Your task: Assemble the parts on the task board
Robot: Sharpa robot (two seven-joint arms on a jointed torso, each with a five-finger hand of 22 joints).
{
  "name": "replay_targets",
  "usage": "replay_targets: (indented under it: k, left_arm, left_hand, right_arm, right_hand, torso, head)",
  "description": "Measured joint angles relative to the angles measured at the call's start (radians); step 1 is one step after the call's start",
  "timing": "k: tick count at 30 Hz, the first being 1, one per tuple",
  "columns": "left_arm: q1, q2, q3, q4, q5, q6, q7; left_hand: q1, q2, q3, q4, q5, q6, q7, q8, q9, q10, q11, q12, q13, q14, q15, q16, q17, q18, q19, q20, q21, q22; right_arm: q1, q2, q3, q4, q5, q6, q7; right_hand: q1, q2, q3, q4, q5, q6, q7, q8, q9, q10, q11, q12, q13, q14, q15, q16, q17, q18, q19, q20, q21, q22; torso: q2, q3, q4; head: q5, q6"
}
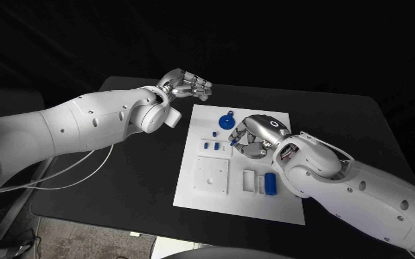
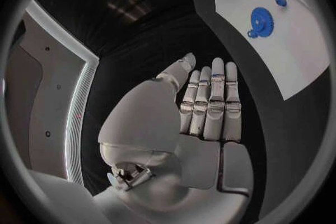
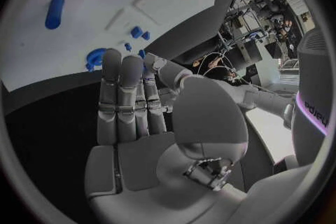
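We kept left hand (image 1: pixel 184 84) off board, past its far left corner above black table (image 1: pixel 346 115), fingers straight, side by side, holding nothing; likely parked to clear workspace. Right hand (image 1: pixel 256 136) hovered over white board (image 1: pixel 259 208) middle, fingers curled, together, holding a small blue peg. Blue gear (image 1: pixel 227 120) lay near far edge beside it, small blue pegs (image 1: pixel 210 145) left, blue cylinder (image 1: pixel 270 183) nearer us; all but the held peg loose, assembly seemingly unstarted

Two glossy white, screw-dotted arms (image 1: pixel 78 124), each with a silver segmented robot hand (image 1: pixel 186 84), thin white cables.
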Motion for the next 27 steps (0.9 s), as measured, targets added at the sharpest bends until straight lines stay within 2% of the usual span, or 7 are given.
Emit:
replay_targets:
  k: [6,11,15,17,20,27]
  left_arm:
    - [0.0,0.008,0.0,0.002,0.003,0.0,0.001]
    - [0.0,0.011,0.0,0.003,0.005,-0.001,0.002]
    - [0.0,0.014,0.0,0.003,0.006,-0.001,0.002]
    - [0.0,0.015,0.0,0.004,0.006,-0.001,0.002]
    - [0.0,0.015,0.0,0.005,0.006,0.0,0.002]
    - [0.0,0.015,0.0,0.007,0.007,0.0,0.002]
  left_hand:
    - [0.0,0.0,0.0,0.0,0.0,0.0,0.0,0.0,0.0,0.0,0.0,0.0,0.0,0.0,0.0,0.0,0.0,0.0,0.0,0.0,0.0,-0.002]
    - [0.0,0.0,0.0,0.0,0.0,0.0,0.0,0.0,0.0,0.0,0.0,0.0,0.0,0.0,0.0,0.0,0.0,0.0,0.0,0.0,0.0,-0.002]
    - [0.0,0.0,0.0,0.0,0.0,0.0,0.0,0.0,0.0,0.0,0.0,0.0,0.0,0.0,0.0,0.0,0.0,0.0,0.0,0.0,0.0,-0.002]
    - [0.0,0.0,0.0,0.0,0.0,0.0,0.0,0.0,0.0,0.0,0.0,0.0,0.0,0.0,0.0,0.0,0.0,0.0,0.0,0.0,0.0,-0.003]
    - [-0.004,0.004,0.0,0.0,0.0,0.0,0.0,0.0,0.0,0.0,0.0,0.0,0.0,0.0,0.0,0.0,0.0,0.0,0.0,0.0,0.0,-0.007]
    - [-0.004,0.004,0.0,0.0,0.0,0.0,0.0,0.0,0.0,0.0,0.0,0.0,0.0,0.0,0.0,0.0,0.0,0.0,0.0,0.0,0.0,-0.007]
  right_arm:
    - [-0.023,0.024,-0.023,-0.001,-0.025,-0.001,0.002]
    - [-0.033,0.038,-0.041,-0.007,-0.045,-0.002,0.002]
    - [-0.038,0.049,-0.066,-0.013,-0.066,-0.004,0.0]
    - [-0.043,0.054,-0.074,-0.014,-0.075,-0.004,-0.001]
    - [-0.049,0.059,-0.081,-0.018,-0.091,-0.005,-0.004]
    - [-0.056,0.07,-0.086,-0.032,-0.124,-0.01,-0.017]
  right_hand:
    - [0.002,0.002,0.0,0.0,0.0,0.0,0.0,0.0,0.0,0.002,-0.001,0.0,0.0,0.0,0.0,0.004,0.0,-0.005,0.009,0.001,-0.012,0.014]
    - [0.004,0.004,0.0,0.0,-0.001,0.0,0.0,0.0,0.0,0.002,-0.001,-0.002,0.0,0.0,0.0,0.005,0.0,-0.005,0.009,0.001,-0.015,0.02]
    - [0.004,0.004,0.0,0.0,-0.001,0.0,0.0,0.0,0.0,0.002,-0.001,-0.002,0.0,0.0,0.0,0.005,0.0,-0.005,0.009,0.001,-0.021,0.032]
    - [0.004,0.004,0.0,0.0,-0.001,0.0,0.0,-0.001,0.0,0.002,-0.001,-0.002,0.001,-0.001,-0.001,0.008,0.0,-0.006,0.011,0.0,-0.027,0.038]
    - [0.004,0.004,0.002,-0.002,-0.001,0.002,-0.002,-0.001,0.0,0.002,-0.001,-0.002,0.001,-0.003,-0.003,0.008,0.0,-0.007,0.013,-0.002,-0.027,0.04]
    - [0.004,0.004,0.002,-0.004,-0.001,0.003,-0.003,-0.001,0.001,0.002,-0.002,-0.004,0.001,-0.003,-0.003,0.008,0.0,-0.007,0.018,0.0,-0.034,0.054]
  torso:
    - [0.001,0.0016,0.0016]
    - [0.002,0.0017,0.0016]
    - [0.002,0.0017,0.0011]
    - [0.002,0.0018,0.0008]
    - [0.002,0.0023,0.0008]
    - [0.002,0.0024,0.0009]
  head:
    - [0.034,-0.008]
    - [0.049,-0.015]
    - [0.054,-0.02]
    - [0.054,-0.021]
    - [0.054,-0.023]
    - [0.054,-0.028]
